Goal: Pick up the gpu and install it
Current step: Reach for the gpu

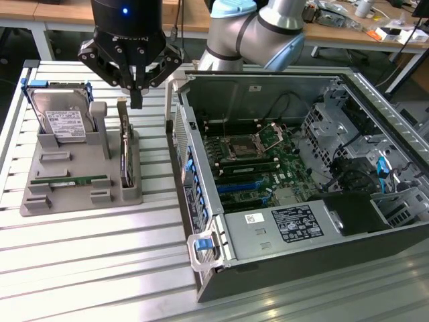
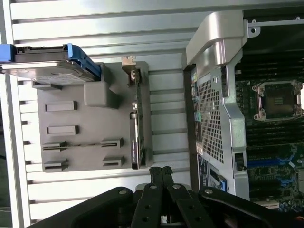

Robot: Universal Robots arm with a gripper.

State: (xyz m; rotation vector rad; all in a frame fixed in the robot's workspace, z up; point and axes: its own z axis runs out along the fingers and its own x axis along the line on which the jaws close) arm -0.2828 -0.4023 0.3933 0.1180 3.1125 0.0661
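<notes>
My claw, fingers clenched together on nothing, hangs over the parts holder as I work the arm from a remote desk. The gpu stands on its long edge in a slot of that grey holder, below the fingertips and a little off their line, on the side away from the open computer case.

From the wrist camera the claw shows its two tips pressed into a single point, with the gpu apart from them, a thin dark card seen edge-on with a pale metal bracket at one end.

The hazards, as I judge them: a descent with the tips closed would strike the card's top edge instead of straddling it, and the sideways offset could land one finger on the holder's wall. So narrow a card could also tilt or bind in its slot under an off-centre pinch.
</notes>
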